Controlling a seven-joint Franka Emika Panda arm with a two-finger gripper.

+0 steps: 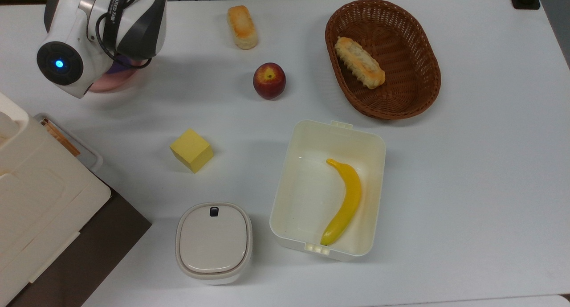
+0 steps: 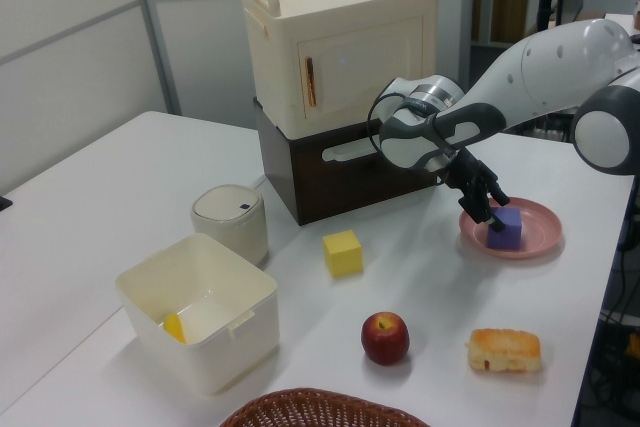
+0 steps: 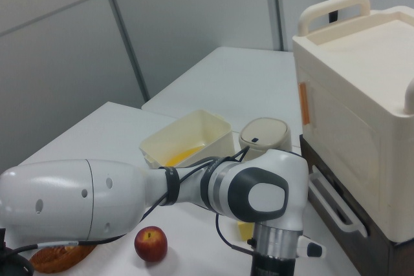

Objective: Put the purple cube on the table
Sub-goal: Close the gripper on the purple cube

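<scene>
The table (image 1: 467,173) bears a pink plate (image 2: 535,239), apple (image 1: 269,80), yellow cube (image 1: 191,150), basket (image 1: 418,93) and box (image 1: 307,133).

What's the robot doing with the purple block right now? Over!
Gripper down at the purple cube, grip not confirmed. Cube on the pink plate, not yet on the table. Nothing in the way. Over.

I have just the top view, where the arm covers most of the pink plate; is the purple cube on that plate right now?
Observer: Yes. In the left view the purple cube sits on the pink plate, toward the left view's left side of it.
Operator: Thank you. Where is the end effector?
Observer: The end effector is down at the cube's upper edge, on the left view's left.
Operator: Is the cube raised?
Observer: It looks flat on the plate, not raised.
</scene>
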